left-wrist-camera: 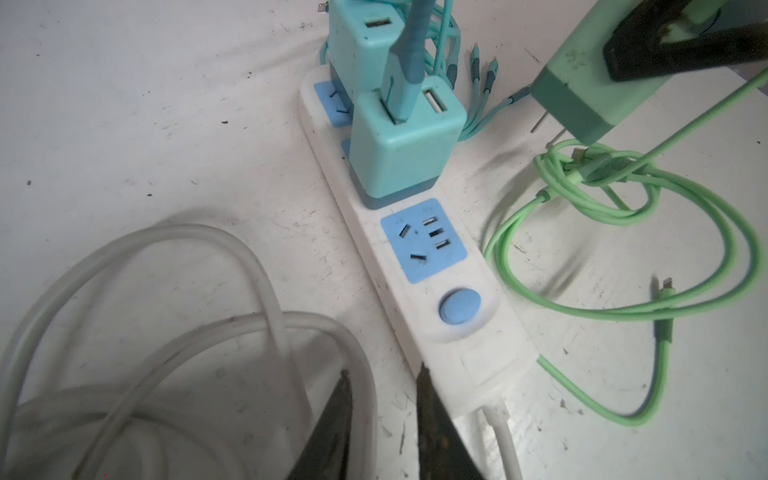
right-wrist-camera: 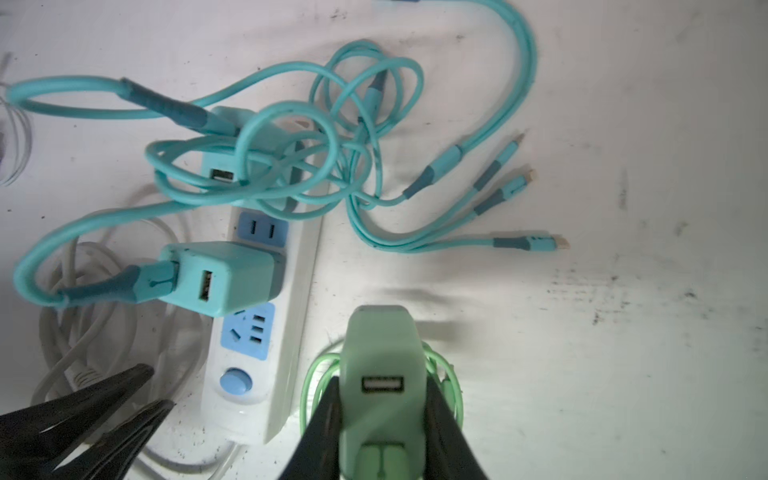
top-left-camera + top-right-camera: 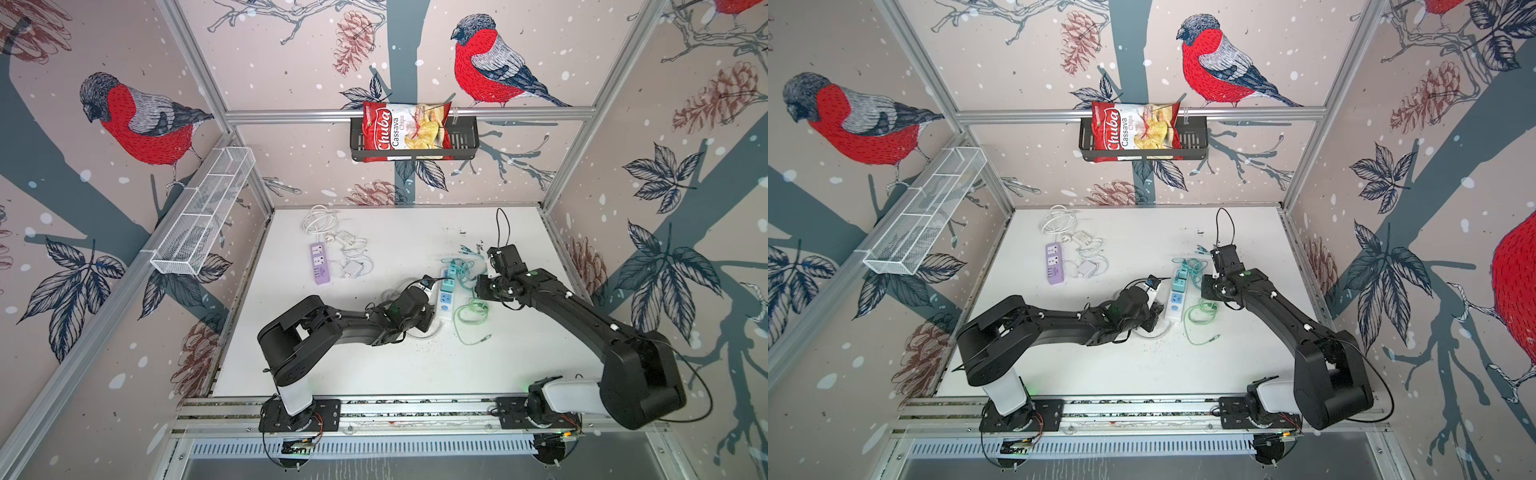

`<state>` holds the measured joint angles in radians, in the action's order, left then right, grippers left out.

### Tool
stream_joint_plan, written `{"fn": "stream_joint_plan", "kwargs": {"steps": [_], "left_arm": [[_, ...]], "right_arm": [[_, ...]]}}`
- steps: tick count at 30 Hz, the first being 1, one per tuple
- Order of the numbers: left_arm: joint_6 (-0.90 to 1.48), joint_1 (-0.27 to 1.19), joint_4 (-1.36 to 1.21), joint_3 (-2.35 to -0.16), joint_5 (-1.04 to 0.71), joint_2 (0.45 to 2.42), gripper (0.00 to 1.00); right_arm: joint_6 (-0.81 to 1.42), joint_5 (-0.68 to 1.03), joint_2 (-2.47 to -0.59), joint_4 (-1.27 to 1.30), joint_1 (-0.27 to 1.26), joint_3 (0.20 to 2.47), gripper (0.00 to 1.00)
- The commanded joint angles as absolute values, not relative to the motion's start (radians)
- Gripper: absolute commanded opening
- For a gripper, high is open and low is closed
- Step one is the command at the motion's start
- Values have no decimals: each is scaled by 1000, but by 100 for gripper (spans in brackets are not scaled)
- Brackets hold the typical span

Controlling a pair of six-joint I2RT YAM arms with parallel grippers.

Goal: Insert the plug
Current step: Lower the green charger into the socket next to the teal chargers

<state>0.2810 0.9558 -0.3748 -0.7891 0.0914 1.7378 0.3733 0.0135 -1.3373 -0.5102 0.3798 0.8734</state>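
Support for the strip comes first. The left hand (image 1: 382, 374), its fingers drawn close together with nothing seen between them, is set at the cord end of the white power strip (image 1: 457, 332). One finger is just short of the strip's edge, and the coiled white cord (image 1: 166, 249) lies beside it. Firm contact should be made, so that the strip is not pushed across the surface (image 1: 124, 124) when the plug is pressed home.

Two teal chargers (image 1: 405, 153) are seated further along. An open socket (image 1: 423, 241) lies between the nearer charger and the round blue switch (image 1: 459, 306).

The green plug (image 1: 590, 91) is held to the right of the strip, clear of it and raised off the surface, clamped by its sides in the right hand (image 2: 382, 386). It is seen tilted, with its two prongs (image 1: 540, 122) pointing down and aslant. It should be levelled until the prongs stand square to the strip. It should then be carried over the matching slots and lowered straight, clear of the nearer teal charger. The loose green cable (image 1: 623, 178) coiled below should not be dragged onto the socket.
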Motion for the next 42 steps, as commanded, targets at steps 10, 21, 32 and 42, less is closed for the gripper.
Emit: {"fn": "stream_joint_plan", "kwargs": {"steps": [10,21,32,42], "left_arm": [[263,959,-382,-683,177,1571,28],[266,959,-416,-597,190,1478,28],[274,959,-436,-549,255,1410,28],[266,959,-437,-503,331,1329,29]], "right_arm": [[567,-117,-1330,-371,564,833,10],[638,-60,-1383,-407,622,878,10],[706,-92,-1439,-442,669,916,10],[749,-184,-1490,-499,702,971,9]]}}
